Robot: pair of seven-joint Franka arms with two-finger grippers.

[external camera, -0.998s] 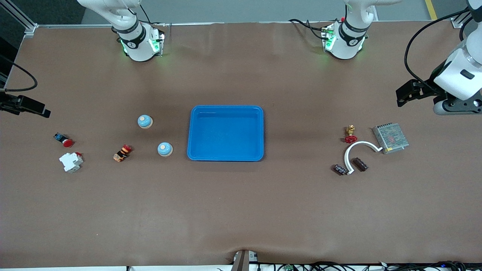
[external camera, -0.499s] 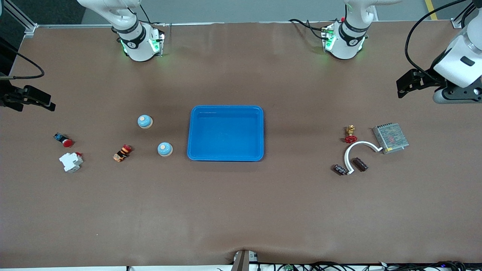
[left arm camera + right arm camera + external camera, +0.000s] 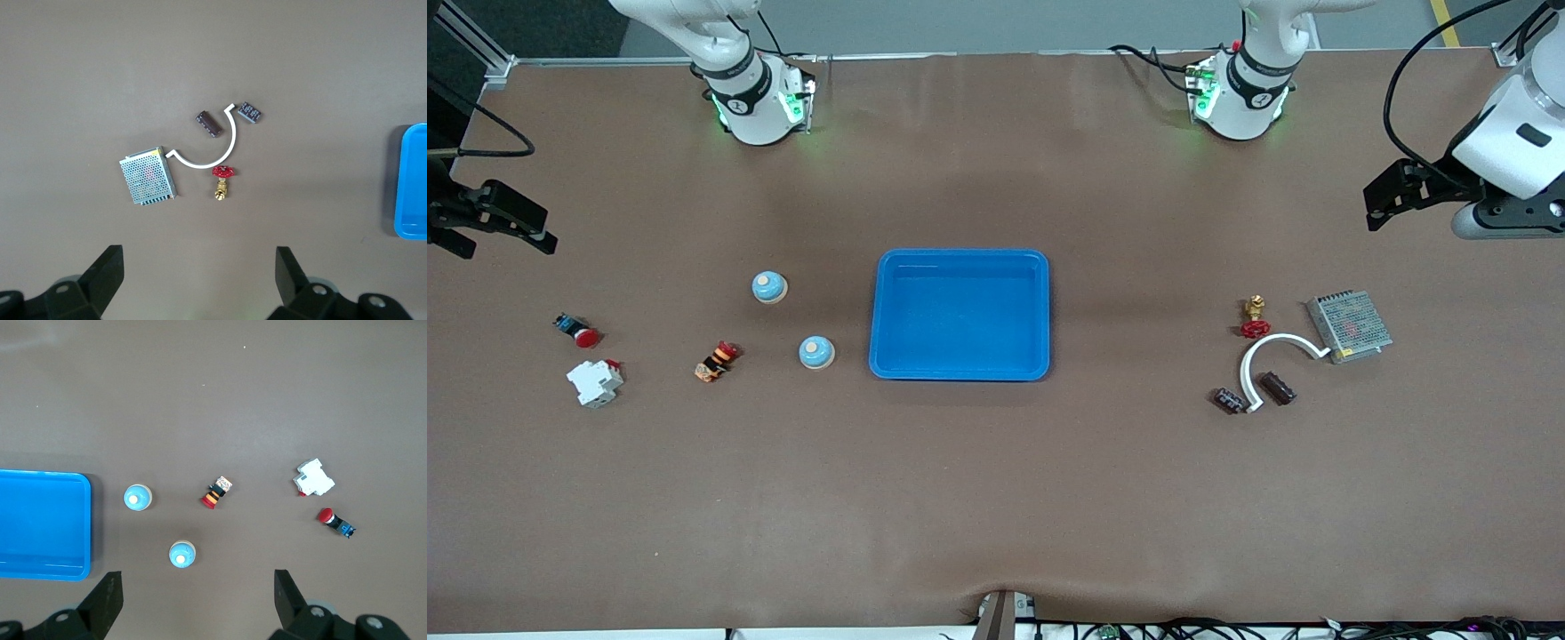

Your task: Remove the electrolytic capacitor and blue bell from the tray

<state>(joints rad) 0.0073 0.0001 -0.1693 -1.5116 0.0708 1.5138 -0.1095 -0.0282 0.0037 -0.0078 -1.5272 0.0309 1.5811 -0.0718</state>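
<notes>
Two blue dome bells stand toward the right arm's end of the blue tray [image 3: 959, 258]: one [image 3: 816, 352] close beside it, one [image 3: 769, 287] farther from the front camera. They show in the right wrist view [image 3: 138, 497] [image 3: 181, 555]. Two dark capacitors [image 3: 1229, 400] [image 3: 1277, 388] lie toward the left arm's end; they show in the left wrist view [image 3: 250, 112] [image 3: 209, 123]. My left gripper [image 3: 1383, 206] [image 3: 199, 267] is open and empty, high over the table's left-arm end. My right gripper [image 3: 529, 227] [image 3: 197, 587] is open and empty, high over the right-arm end.
A white curved strip [image 3: 1272, 351], a red-handled brass valve [image 3: 1255, 317] and a metal power supply [image 3: 1350, 326] lie by the capacitors. An orange-and-red button [image 3: 716, 361], a white breaker [image 3: 594, 382] and a red push button [image 3: 578, 331] lie by the bells.
Both grippers have drifted a little toward the robots' bases; the right one has come slightly farther in over the table. Nothing on the table has moved.
</notes>
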